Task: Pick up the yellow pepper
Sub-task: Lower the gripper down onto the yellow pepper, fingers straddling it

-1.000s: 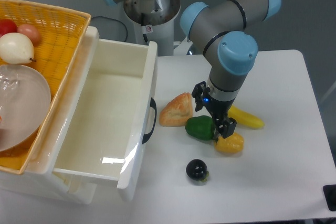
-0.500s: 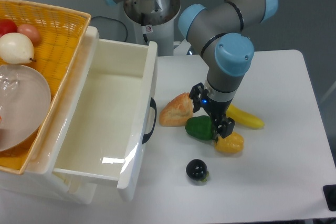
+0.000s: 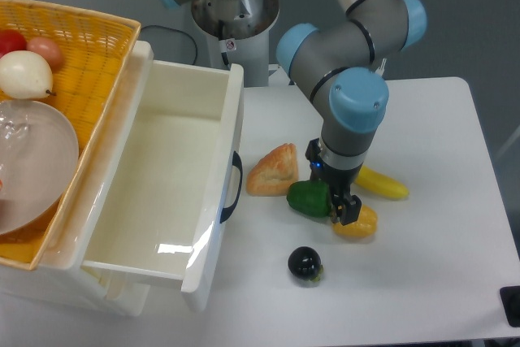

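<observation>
**Gripper over the peppers, jaws apart**

At table centre, a bit toward 4 o'clock, the yellow pepper sits on the white table, small, lobed, glossy. Gripper is over its 10 o'clock edge, black fingers pointing down between it and the green pepper. One fingertip overlaps the yellow pepper's upper left; can't tell if it touches. Jaws: apart. Pepper looks to be resting on the table, not lifted.

Green pepper is touching or just beside the yellow one, at its 9 o'clock. Bread piece at 10 o'clock of the green pepper, close by. Yellow banana-shaped item at 1 o'clock of the yellow pepper, partly hidden behind the arm's wrist. Dark round fruit at 7 o'clock of the yellow pepper, apart from it.

Arm comes down from the top, grey links with blue caps. Base at 12 o'clock of the table edge.

Left side: white open drawer with a black handle. Yellow wicker basket at 9–10 o'clock, holding a clear bowl, a pale pear-like fruit, a pinkish fruit, a red fruit.
</observation>
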{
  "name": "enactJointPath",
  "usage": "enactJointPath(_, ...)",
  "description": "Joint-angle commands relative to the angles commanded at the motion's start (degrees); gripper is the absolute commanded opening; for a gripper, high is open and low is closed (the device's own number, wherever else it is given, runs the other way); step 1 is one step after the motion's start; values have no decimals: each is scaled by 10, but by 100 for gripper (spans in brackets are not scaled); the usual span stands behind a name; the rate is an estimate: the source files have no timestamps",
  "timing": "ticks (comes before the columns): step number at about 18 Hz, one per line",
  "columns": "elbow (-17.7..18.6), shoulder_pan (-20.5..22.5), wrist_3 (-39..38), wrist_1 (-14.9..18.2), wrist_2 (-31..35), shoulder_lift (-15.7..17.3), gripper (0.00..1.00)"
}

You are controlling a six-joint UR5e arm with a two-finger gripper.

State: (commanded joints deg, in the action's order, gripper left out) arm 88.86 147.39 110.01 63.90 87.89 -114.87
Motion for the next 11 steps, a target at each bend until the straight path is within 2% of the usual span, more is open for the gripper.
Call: enactJointPath(11,-21,19,78,-15,-1,-52,100)
